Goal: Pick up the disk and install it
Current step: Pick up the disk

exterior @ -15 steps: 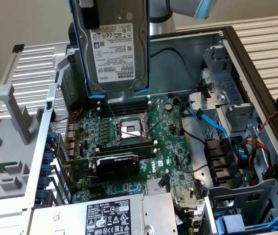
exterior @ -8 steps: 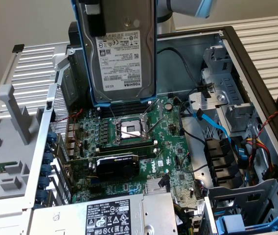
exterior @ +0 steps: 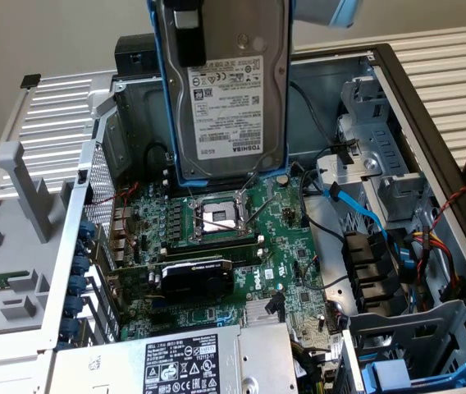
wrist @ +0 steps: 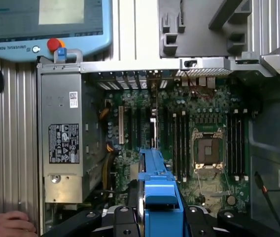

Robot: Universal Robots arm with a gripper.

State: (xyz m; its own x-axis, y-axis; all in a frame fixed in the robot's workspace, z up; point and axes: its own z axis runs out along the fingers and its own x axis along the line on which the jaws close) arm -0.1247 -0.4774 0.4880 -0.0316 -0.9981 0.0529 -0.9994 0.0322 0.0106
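Note:
The disk [exterior: 233, 98], a silver hard drive with a white label in a blue carrier, hangs upright above the open computer case [exterior: 430, 148], over the back of the motherboard. My gripper [exterior: 190, 33] is shut on it from above, with one black finger across the drive's labelled face. In the wrist view the carrier's blue edge [wrist: 157, 182] stands between the black fingers [wrist: 122, 222] of my gripper [wrist: 159, 222], above the motherboard.
Below lie the motherboard with its CPU socket [exterior: 217, 217], a graphics card [exterior: 196, 275] and the grey power supply [exterior: 208, 361]. Metal drive cages [exterior: 372, 164] and a blue-railed bay [exterior: 413, 369] sit at the exterior view's right. A person's hand [wrist: 7, 222] rests beside the case.

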